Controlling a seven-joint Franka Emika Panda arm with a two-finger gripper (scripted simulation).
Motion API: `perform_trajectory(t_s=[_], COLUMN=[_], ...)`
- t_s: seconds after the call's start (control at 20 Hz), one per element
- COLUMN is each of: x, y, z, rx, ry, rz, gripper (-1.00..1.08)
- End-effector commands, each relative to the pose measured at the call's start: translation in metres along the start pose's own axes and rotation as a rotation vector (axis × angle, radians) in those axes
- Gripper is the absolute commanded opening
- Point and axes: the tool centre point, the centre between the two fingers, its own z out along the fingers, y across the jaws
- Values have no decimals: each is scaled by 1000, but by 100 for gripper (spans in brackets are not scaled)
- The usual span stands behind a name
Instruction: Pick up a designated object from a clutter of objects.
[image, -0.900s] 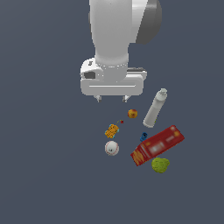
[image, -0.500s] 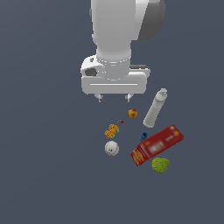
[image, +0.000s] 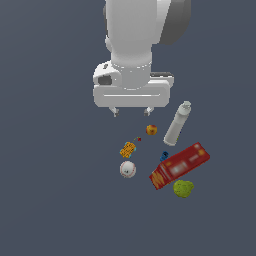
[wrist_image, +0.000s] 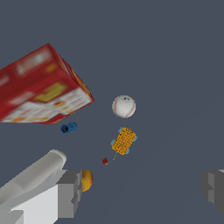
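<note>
The tool (image: 131, 111) is hanging above the bench (image: 50, 190) with its fingers spread wide and nothing between them. The white ball (image: 128, 169) is lying apart from it, just beside the yellow-orange block (image: 128, 149), toward the exterior view's left of the red box (image: 179, 165). The orange-red ball (image: 151, 130) is sitting near the grey-white bottle (image: 177, 123).

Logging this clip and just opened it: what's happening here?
A white robot arm's hand hangs open above a scatter of small items, holding nothing. The small white ball with red stitching lies untouched on the dark floor, beside a yellow-orange block. A long red box, a pale grey bottle, an orange-red ball and a lumpy yellow-green ball lie nearby. No grasp has begun.
</note>
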Motion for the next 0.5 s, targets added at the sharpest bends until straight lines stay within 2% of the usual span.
perform_trajectory(t_s=[0.0,0.45], x=[1,14], y=[1,5], z=[3,28], rx=[-3,-23], ry=[-1,-9], rz=[-17,-159], gripper=[100,100])
